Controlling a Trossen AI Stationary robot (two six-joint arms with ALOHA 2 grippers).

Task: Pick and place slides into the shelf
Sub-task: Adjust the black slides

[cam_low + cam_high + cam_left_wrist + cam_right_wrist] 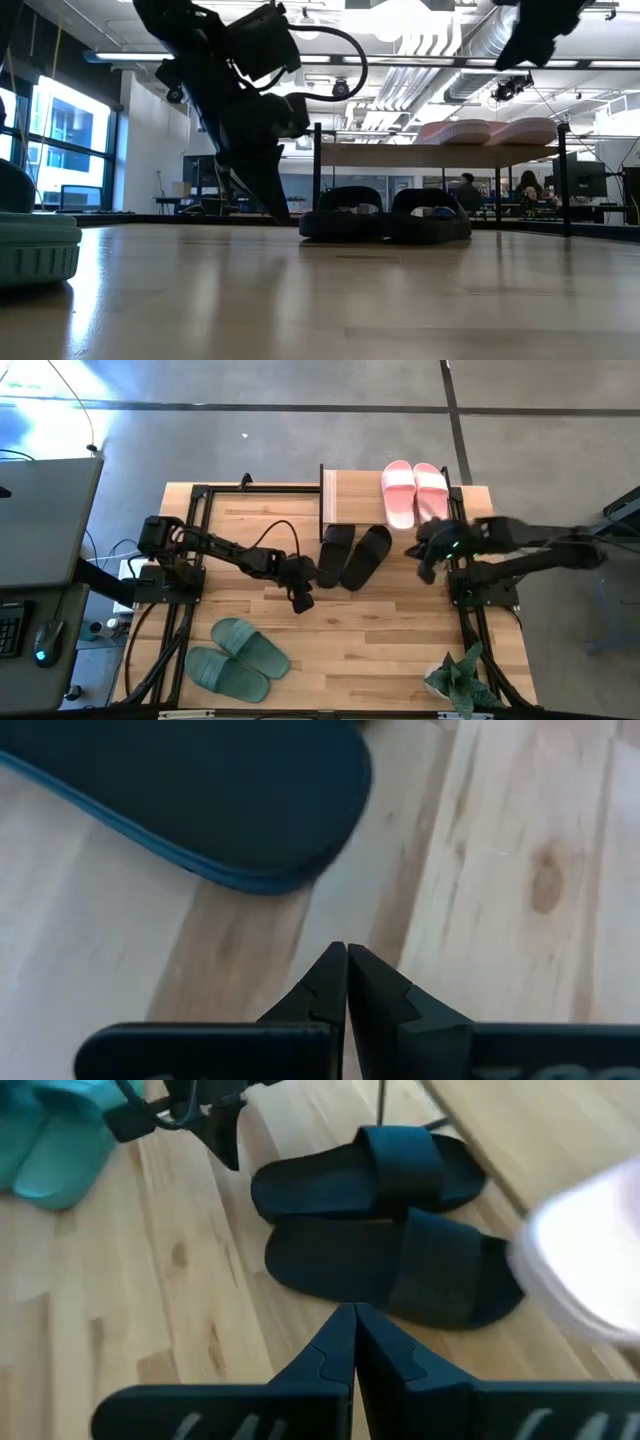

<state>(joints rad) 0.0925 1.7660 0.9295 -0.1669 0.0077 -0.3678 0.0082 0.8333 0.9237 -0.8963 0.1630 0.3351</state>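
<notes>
No legible text, label, brand, number or sign appears in any view, whether on the slides, the shelf, the arms or the room behind.

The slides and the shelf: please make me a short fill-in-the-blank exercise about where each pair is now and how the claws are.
1. The ____ slides lie on top of the shelf.
2. The black slides lie on the table, partly ____ the shelf.
3. The left claw is near the black slides and its fingers are ____.
4. The green slides lie on the table on the ____ arm's side; the right claw is shut.

Missing words: pink; under; shut; left
</notes>
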